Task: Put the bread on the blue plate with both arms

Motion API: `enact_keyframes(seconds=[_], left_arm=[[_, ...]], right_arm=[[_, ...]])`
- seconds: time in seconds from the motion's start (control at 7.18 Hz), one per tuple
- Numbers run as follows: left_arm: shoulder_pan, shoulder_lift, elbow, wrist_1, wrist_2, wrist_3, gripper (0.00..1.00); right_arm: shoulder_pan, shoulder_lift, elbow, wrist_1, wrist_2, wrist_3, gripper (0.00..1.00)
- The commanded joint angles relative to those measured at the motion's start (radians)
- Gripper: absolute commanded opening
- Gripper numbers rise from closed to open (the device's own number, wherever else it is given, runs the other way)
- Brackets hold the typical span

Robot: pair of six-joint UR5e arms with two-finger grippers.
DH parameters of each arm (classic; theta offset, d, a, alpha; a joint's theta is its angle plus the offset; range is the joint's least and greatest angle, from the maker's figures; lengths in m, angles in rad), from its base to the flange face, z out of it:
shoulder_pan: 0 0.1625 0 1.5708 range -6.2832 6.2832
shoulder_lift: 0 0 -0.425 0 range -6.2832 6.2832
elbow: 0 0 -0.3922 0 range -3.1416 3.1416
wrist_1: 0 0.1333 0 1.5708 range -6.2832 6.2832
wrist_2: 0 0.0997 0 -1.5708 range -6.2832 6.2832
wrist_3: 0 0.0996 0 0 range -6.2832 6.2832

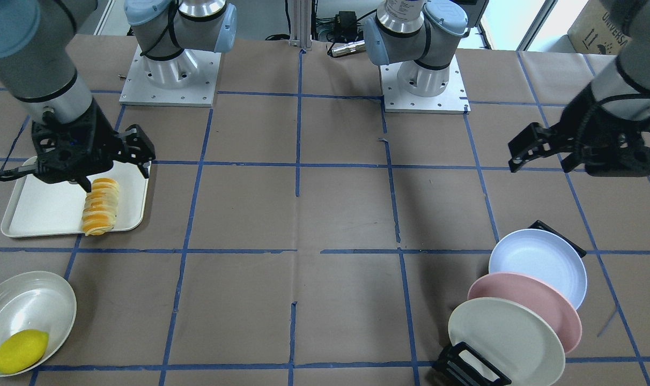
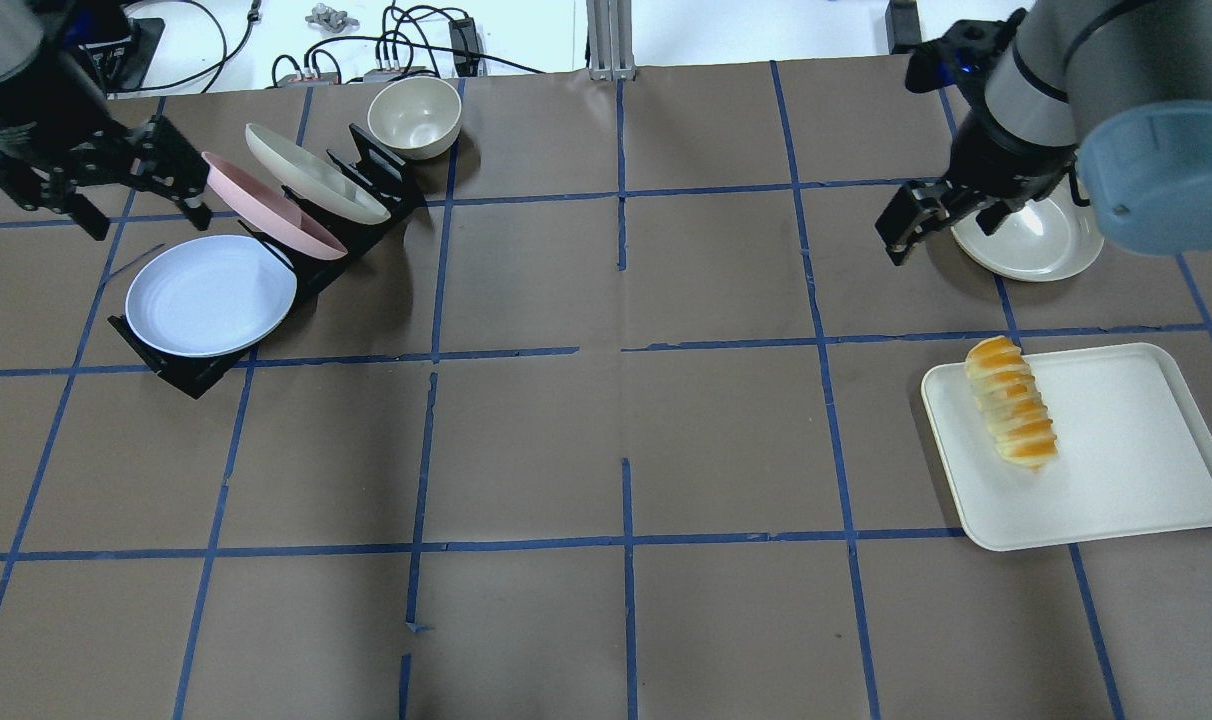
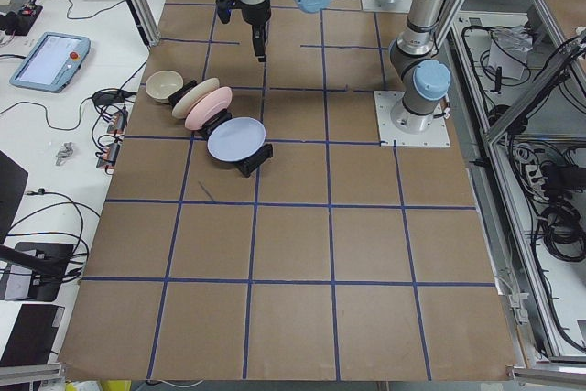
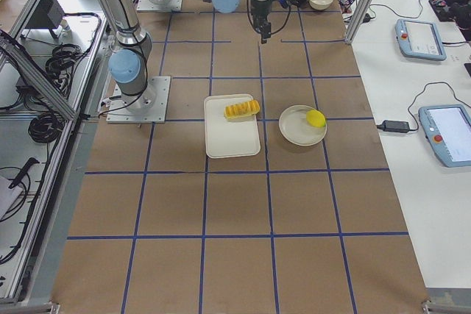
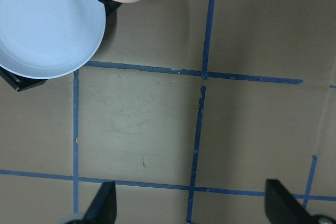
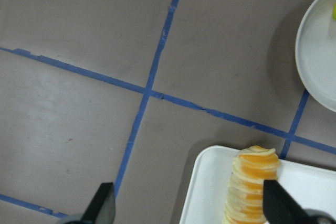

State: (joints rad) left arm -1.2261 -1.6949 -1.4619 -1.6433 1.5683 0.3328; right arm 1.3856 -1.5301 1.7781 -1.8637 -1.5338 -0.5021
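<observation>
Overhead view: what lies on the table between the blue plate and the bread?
Nothing stands there: between the blue plate and the bread, the overhead view shows only bare brown table paper crossed by blue tape lines.

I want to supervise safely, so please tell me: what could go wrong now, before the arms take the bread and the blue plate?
1. The blue plate leans in the black rack close beside the pink plate; pulling it out might knock that one.
2. The bread lies near the edge of the white tray; the open right pincer might push it off.
</observation>
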Motion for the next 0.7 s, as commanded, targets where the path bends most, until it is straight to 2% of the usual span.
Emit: enact_keyframes(seconds=[0.0,0.28,0.42,0.56], left_arm=[[0.165,-0.09,0.008,0.058,-0.007,0.249,1.0],[0.23,-0.213,0.012,0.158,-0.017,0.346,1.0],[0.235,-0.283,0.014,0.234,-0.027,0.379,1.0],[0.238,-0.34,0.023,0.29,-0.054,0.387,1.0]], right_arm=[[-0.22,0.01,0.189,-0.23,0.043,-0.235,1.0],[-0.256,0.08,0.338,-0.493,0.035,-0.25,1.0],[-0.263,0.108,0.377,-0.55,0.029,-0.245,1.0],[-0.264,0.099,0.408,-0.552,0.033,-0.234,1.0]])
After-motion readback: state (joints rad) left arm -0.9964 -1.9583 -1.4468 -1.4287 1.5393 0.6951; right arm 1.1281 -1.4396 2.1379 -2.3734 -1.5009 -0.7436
